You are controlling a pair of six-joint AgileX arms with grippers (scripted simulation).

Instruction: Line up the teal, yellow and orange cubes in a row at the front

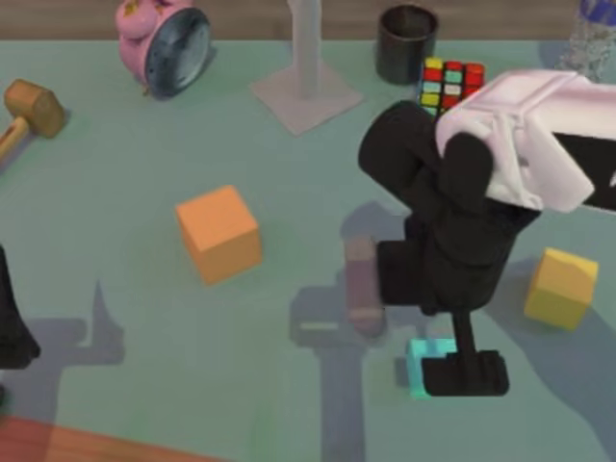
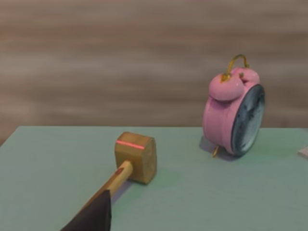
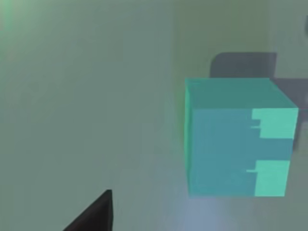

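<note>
- The teal cube point(image 1: 424, 364) is met at the front by the right gripper point(image 1: 469, 373); whether it is grasped cannot be told.
- The left arm point(image 1: 12, 322) is parked at the left edge.

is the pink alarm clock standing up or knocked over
Standing up. The pink alarm clock rests on its small feet on the table, bells and handle on top, dial facing sideways.

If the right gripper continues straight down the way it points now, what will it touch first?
Most likely the teal cube: the right gripper hangs right at it in the top view, and the cube fills the wrist view. Whether they already touch is unclear.
</note>
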